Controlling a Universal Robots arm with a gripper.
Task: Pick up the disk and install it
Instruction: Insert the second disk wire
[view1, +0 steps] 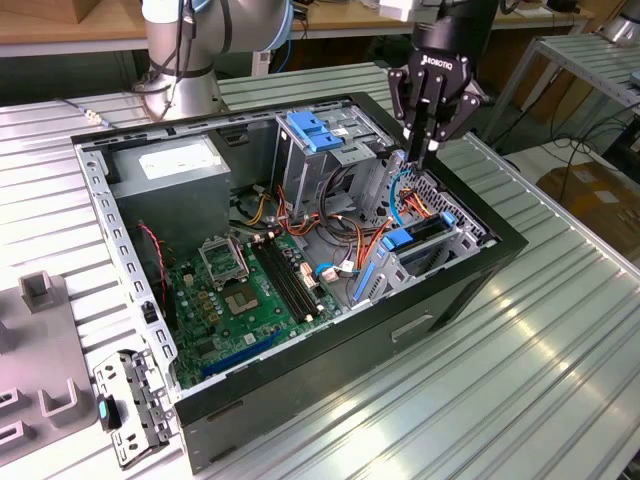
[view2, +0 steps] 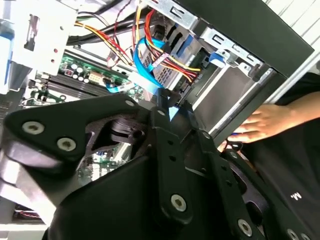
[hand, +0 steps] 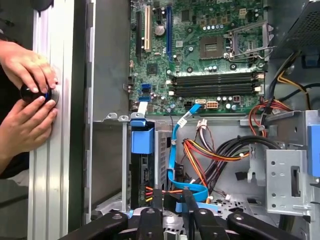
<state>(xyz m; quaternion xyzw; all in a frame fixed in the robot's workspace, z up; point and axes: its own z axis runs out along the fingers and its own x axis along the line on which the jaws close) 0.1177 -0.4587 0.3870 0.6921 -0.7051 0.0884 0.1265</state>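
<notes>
your pincer (view1: 424, 150) is hanging tip-down over the front end of the open computer case (view1: 500, 245), just above the tangle of cables (view1: 395, 195). it is open just a little, its fingers nearly together, and it is not clamped on anything.

directly below the pincer a flat blue cable (hand: 175, 165) is looping past orange and yellow wires. a little lower and to one side, the disk (view1: 400, 240) seems to be sitting edge-up in the lower metal cage, its blue plastic rail facing up; most of its body is hiding in the cage, so i am judging that, not seeing it whole.

farther from the pincer, the green board (view1: 250, 280) is lying on the case floor, and the grey power box (view1: 170, 165) is sitting at the far end. outside the case wall, a person's hands (hand: 30, 105) are resting on the ribbed table (view1: 560, 330).

the disk is looking stiff, metal and fairly heavy for its size, with smooth faces that are likely slippery. i am judging it fragile to knocks. you are better off taking it across the two long sides, on the rails, clear of the cables.
</notes>
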